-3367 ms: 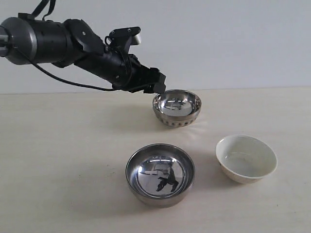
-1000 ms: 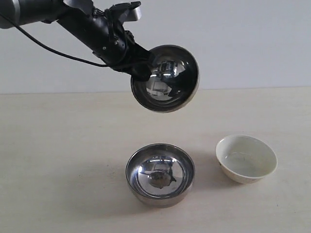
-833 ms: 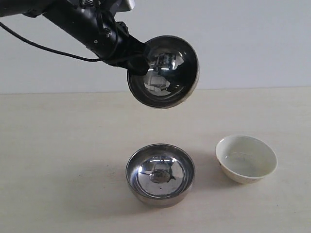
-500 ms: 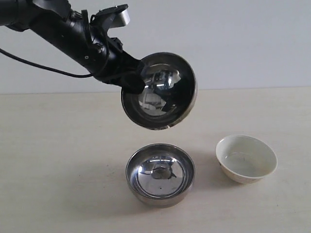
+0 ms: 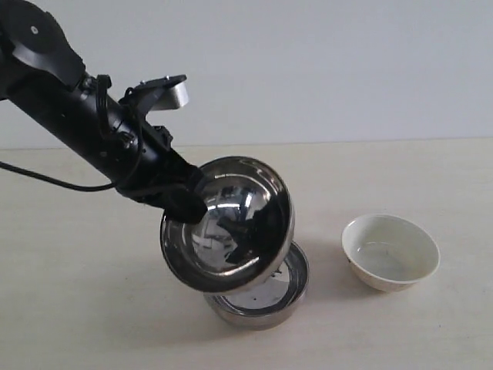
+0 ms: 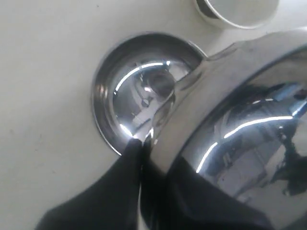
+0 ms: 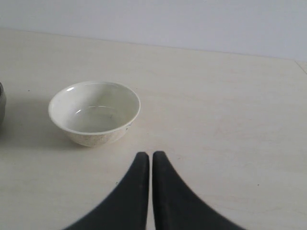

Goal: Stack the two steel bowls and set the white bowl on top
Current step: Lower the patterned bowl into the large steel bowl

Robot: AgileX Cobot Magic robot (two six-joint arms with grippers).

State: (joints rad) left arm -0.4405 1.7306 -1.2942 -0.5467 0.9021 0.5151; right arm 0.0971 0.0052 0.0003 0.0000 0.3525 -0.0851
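Observation:
My left gripper (image 5: 189,202) (image 6: 144,146) is shut on the rim of the dotted steel bowl (image 5: 227,223) (image 6: 240,124), which hangs tilted with its mouth facing the exterior camera. It hovers just over the smooth steel bowl (image 5: 266,302) (image 6: 129,86), which rests on the table and is mostly hidden behind it. To the right on the table sits the cream-white bowl (image 5: 390,252) (image 7: 94,112) (image 6: 237,12), upright. My right gripper (image 7: 151,155) is shut with nothing in it, a short way from the white bowl; it does not show in the exterior view.
A pale wooden table (image 5: 77,308) carries everything, and a plain wall (image 5: 347,69) rises behind it. The left arm (image 5: 77,123) slants down from the upper left, trailing a black cable (image 5: 46,181).
The left arm has carried the held steel bowl toward the front, to just over the smooth steel bowl. The white bowl has not moved.

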